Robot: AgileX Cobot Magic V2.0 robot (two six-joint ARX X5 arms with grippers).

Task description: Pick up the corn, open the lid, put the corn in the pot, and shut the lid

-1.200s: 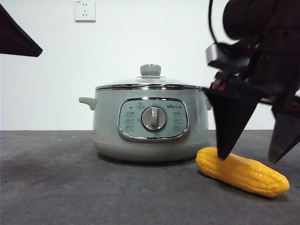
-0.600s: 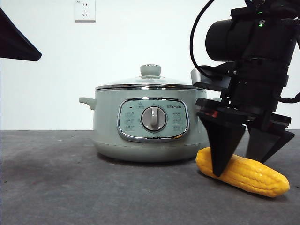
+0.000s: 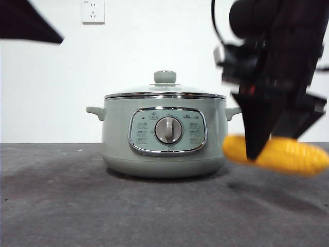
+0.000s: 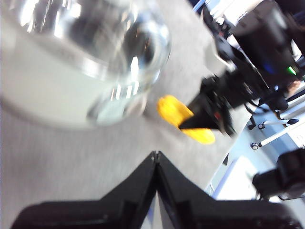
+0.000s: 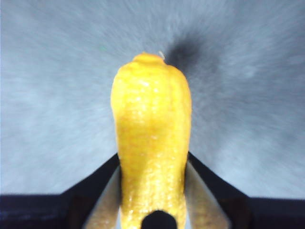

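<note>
The corn (image 3: 280,154) is held off the desk (image 3: 103,206) by the right gripper (image 5: 152,191), whose fingers (image 5: 107,200) are clamped on it from both sides. In the front view the corn is seen in the air, just beside the pot (image 3: 164,136) and about level with the lower part of its body, and a soft shadow is seen on the desk under it. In the right wrist view the corn is seen sticking out past the fingers, with only the grey desk behind it. The lid (image 3: 164,90) is seen sitting shut on the pot, with its green knob (image 3: 165,77) on top. The left gripper (image 4: 156,162) is shown with its fingers pressed together and nothing between them; it is held up near the pot, with the glass lid in sight, but nothing is touched by it. So the first step, picking up the corn, looks done. The rest is not yet done: the lid must be lifted, the corn must be put inside the pot, and the lid must be set back on. The lid will most likely be opened by the left gripper, since the right one is full.
</note>
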